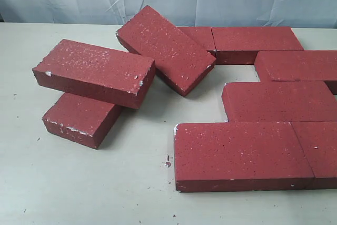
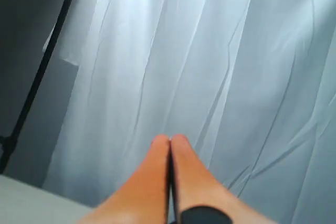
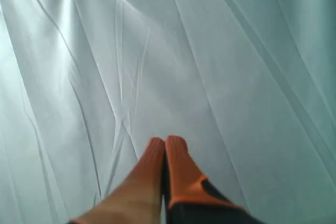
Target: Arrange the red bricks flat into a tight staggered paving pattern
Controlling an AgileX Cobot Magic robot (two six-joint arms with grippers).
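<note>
Now, exterior: we see red bricks (image 1: 274,101) laid flat by the right edge of the desk (image 1: 79,193), three loose bricks (image 1: 95,71) leftward, long axes slanted, likely nearer our left arm | left wrist: left gripper (image 2: 170,141) pinched closed, empty, facing curtain (image 2: 220,51) | right wrist: right gripper (image 3: 166,142) likewise.

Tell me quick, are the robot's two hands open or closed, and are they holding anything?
Left hand: closed, holding nothing.
Right hand: closed, holding nothing.
</note>
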